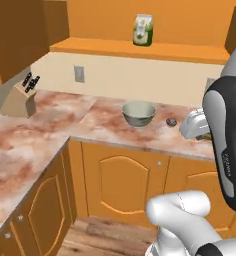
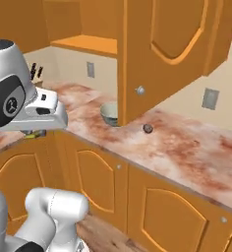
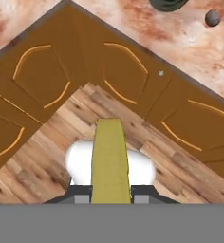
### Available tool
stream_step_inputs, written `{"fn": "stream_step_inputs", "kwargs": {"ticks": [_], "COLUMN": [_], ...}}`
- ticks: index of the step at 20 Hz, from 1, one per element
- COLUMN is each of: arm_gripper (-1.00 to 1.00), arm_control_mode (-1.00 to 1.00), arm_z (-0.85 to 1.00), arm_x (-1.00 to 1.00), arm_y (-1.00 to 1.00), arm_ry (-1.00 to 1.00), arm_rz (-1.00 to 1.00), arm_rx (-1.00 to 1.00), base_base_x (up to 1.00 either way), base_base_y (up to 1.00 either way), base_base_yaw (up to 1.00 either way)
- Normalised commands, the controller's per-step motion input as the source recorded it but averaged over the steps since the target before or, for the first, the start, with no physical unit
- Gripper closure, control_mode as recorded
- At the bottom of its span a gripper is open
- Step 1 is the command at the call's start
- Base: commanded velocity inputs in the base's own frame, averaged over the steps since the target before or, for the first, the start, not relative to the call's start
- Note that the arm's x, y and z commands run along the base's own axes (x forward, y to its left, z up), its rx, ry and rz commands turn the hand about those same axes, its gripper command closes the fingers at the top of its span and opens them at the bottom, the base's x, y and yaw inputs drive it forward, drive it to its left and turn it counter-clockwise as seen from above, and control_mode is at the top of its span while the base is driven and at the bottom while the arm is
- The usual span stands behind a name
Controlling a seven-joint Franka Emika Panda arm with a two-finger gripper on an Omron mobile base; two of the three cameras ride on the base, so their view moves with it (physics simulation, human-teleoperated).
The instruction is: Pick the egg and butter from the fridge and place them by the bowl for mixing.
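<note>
Left base view: round pale grey-green bowl [image 1: 139, 113] stands upright on the mottled reddish marble counter [image 1: 50, 130], in front of the cream back wall. Small dark brownish-grey egg [image 1: 171, 122] lies on the counter just beside the bowl, on its right, not touching it. Judged: the egg half of the task is done, set close to the bowl so both ingredients end up within reach for mixing. The white arm's hand hangs over the counter edge right of the egg; a sliver of yellow shows under it. A wooden knife block [image 1: 21, 98] sits in the far left corner, a green-and-white bag [image 1: 143, 30] on the orange shelf above.

Right base view: bowl [image 2: 108, 112] half hidden behind an orange upper cabinet; egg [image 2: 148, 129] on the counter [image 2: 196, 152] near it. The hand hovers above the cabinet fronts, short of the counter, with a bit of yellow beneath it.

Hand view: camera looks down at the wooden floor and the cabinet doors. The gripper [image 3: 109, 195] is clamped on the yellow stick-shaped block of butter [image 3: 109, 161], which juts straight out between the dark finger tips [image 3: 81, 194]. Held lengthwise, presumably so it can be laid flat. Egg [image 3: 212, 18] and bowl rim [image 3: 168, 4] at the top edge. Judged next: carry the butter over the counter and set it by the bowl.
</note>
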Motion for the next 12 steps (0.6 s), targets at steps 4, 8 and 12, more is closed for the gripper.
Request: {"fn": "stream_step_inputs", "kwargs": {"ticks": [4,8,12], "arm_gripper": [1.00,1.00,1.00], "arm_control_mode": [1.00,1.00,1.00], "arm_z": [0.00,0.00,0.00], "arm_x": [0.00,0.00,0.00], "arm_y": [0.00,0.00,0.00], "arm_ry": [0.00,0.00,0.00], "arm_rz": [0.00,0.00,0.00], "arm_rx": [0.00,0.00,0.00], "base_base_x": [0.04,0.18,0.18], "base_base_y": [0.00,0.08,0.58], "base_base_yaw": [-0.81,-0.75,-0.49]}}
